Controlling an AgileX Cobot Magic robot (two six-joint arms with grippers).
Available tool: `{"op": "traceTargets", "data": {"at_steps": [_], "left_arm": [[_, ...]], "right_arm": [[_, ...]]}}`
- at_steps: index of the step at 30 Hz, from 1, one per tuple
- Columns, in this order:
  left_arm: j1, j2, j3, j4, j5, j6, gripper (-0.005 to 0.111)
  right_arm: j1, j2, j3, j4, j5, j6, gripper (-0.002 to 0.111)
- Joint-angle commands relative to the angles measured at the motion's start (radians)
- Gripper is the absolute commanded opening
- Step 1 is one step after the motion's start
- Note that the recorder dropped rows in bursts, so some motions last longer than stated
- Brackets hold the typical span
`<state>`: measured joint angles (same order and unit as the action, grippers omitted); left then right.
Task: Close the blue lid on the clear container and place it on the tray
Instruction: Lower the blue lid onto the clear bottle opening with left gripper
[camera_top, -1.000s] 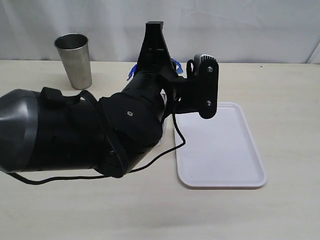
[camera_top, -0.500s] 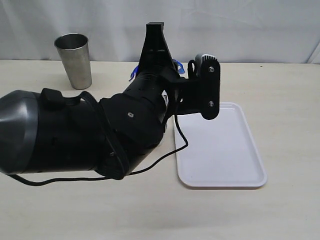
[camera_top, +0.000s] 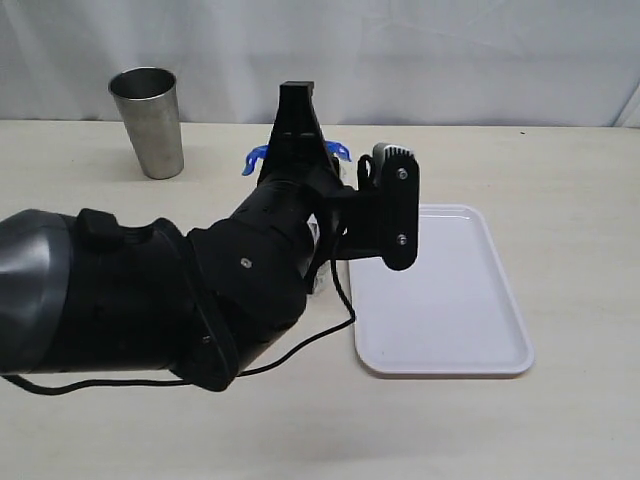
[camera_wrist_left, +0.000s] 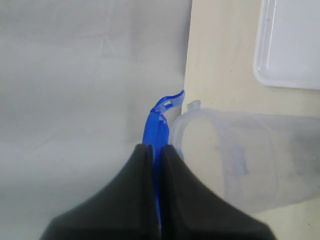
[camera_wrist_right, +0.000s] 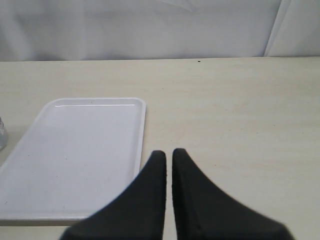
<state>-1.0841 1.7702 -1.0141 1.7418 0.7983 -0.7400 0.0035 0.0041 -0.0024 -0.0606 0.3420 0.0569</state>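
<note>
My left gripper (camera_wrist_left: 156, 146) is shut on the blue lid (camera_wrist_left: 159, 122), which I see edge-on, one snap flap sticking out past the fingertips. The lid's face stands right beside the mouth of the clear container (camera_wrist_left: 240, 152). In the exterior view my left arm (camera_top: 250, 270) covers the container, and only the blue lid's flaps (camera_top: 250, 156) show on either side of the wrist. The white tray (camera_top: 445, 300) lies just right of the arm. My right gripper (camera_wrist_right: 168, 152) is shut with nothing in it, near the tray's (camera_wrist_right: 75, 155) edge.
A grey steel tumbler (camera_top: 150, 120) stands upright at the back left. A white curtain runs behind the table's far edge. A black cable (camera_top: 330, 325) hangs from my left wrist, looping back to the left beneath the arm.
My left arm has swung a little to the left and lower, carrying the blue lid with it. The wrist camera housing now overlaps more of the tray.
</note>
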Motion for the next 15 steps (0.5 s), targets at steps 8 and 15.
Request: {"op": "traceTargets", "data": {"at_steps": [8,15], "left_arm": [[-0.009,-0.010,0.013,0.003,-0.051,-0.049,0.000],[-0.009,-0.010,0.013,-0.037,-0.064,-0.047,0.000]], "right_arm": [[-0.001,-0.004,0.002,0.001,0.001,0.000,0.005],[-0.001,-0.004,0.002,0.001,0.001,0.000,0.005]]}}
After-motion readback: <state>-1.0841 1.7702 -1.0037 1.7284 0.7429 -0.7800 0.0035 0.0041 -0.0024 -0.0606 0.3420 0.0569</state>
